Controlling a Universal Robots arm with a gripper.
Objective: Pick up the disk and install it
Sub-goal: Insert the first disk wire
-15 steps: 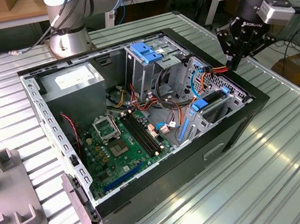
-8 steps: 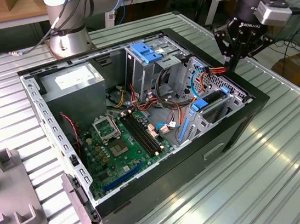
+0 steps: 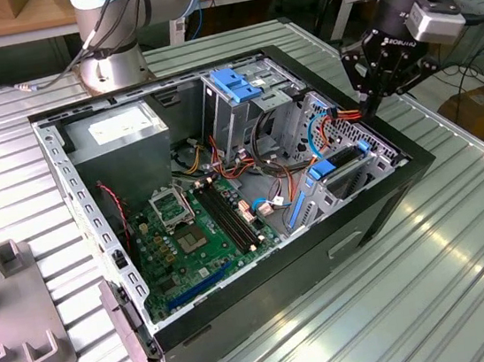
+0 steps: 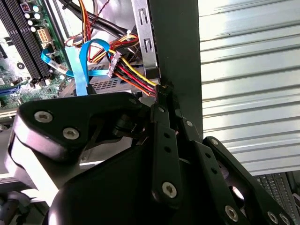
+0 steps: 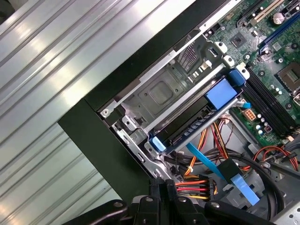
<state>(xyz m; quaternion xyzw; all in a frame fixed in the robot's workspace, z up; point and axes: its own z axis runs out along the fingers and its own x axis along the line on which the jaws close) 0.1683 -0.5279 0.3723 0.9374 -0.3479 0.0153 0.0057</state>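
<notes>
From the exterior view's left, a grey fixture sat on the ribbed tabletop, well apart from the work. Beside it the computer case lay on its side with the panel off. I judged that was why everything inside could be reached from above: the motherboard, then the tall drive cage with its blue bracket.

Further toward the exterior view's right, the disk lay flat in the low metal bay at the case's corner, just beside the outer wall. To my eye it was already seated there rather than waiting to be picked up. In the first wrist view the disk looked like a dark flat slab framed by a bright blue rail, with a broad blue tab at one end and a paler clip at the other. I could not make out a label.

At the far right the claw hung over that same corner. In the second wrist view the claw had its fingers drawn together at the tips, right against the red, yellow and orange wire bundle. I could tell that it pinched the wires, but it had no hold of the disk.
</notes>
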